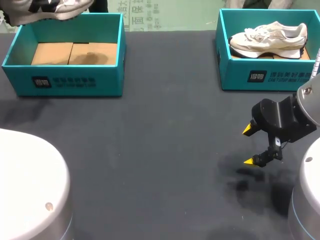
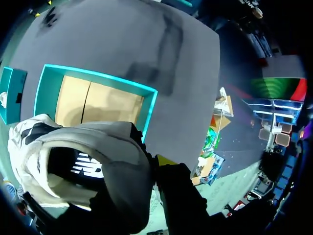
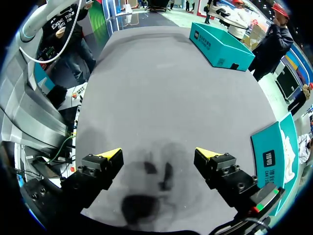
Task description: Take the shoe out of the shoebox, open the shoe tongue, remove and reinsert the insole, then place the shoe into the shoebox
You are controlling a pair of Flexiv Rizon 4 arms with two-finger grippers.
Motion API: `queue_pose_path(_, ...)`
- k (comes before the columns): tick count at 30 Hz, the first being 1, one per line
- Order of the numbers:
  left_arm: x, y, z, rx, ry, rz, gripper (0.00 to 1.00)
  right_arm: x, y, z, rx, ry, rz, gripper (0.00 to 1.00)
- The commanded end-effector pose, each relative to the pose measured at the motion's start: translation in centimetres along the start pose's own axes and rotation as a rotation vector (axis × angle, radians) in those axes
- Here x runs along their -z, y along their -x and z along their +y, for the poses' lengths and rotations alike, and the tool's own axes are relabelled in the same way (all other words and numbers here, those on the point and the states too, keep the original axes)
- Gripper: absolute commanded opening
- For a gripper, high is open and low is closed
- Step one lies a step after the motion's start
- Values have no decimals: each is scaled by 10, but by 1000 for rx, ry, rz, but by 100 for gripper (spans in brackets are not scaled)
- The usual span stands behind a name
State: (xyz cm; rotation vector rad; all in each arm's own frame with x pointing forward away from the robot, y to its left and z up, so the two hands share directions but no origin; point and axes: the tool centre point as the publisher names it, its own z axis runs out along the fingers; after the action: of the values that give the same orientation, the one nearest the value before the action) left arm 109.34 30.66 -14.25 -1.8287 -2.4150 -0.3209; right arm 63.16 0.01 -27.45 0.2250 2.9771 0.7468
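Observation:
A grey and white shoe (image 2: pixel 73 161) with black marks hangs above the back edge of the empty left teal shoebox (image 2: pixel 146 112), whose cardboard floor shows. My left gripper (image 2: pixel 152 165) is shut on the shoe's heel collar, with one yellow tip showing outside and the other finger hidden inside the shoe. In the head view the shoe (image 1: pixel 50 10) shows only partly, over the left shoebox (image 1: pixel 70 80). My right gripper (image 1: pixel 248 146) stands open over bare table at the right, holding nothing; its fingers (image 3: pixel 105 159) are wide apart around the gripper's middle (image 3: pixel 158 154).
A second teal shoebox (image 1: pixel 265 77) at the back right holds a cream sneaker (image 1: pixel 267 37); it lies just beyond my right gripper and shows beside it as the second box (image 3: pixel 274 156). The dark grey tabletop (image 1: pixel 160 150) stretches between the boxes.

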Motion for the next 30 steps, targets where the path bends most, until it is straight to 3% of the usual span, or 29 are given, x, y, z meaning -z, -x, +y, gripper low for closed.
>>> queue_pose_path(1,3,0,3,3,-7,1,0,0,-2,-1,0,-1,-4,100)
queue_pose_path(4,3,0,3,3,-7,1,0,0,-2,-1,0,-1,-4,100)
queue_pose_path(8,-12,11,8,-200,-47,-24,0,0,-2,-1,0,-1,-4,100)
queue_pose_path(13,-26,20,13,-310,-9,28,0,0,-2,-1,0,-1,-4,100)
queue_pose_path(18,-35,29,18,-307,24,75,0,0,-2,-1,0,-1,-4,100)
queue_pose_path(30,-71,47,4,-389,-33,80,0,0,-2,-1,0,-1,-4,100)
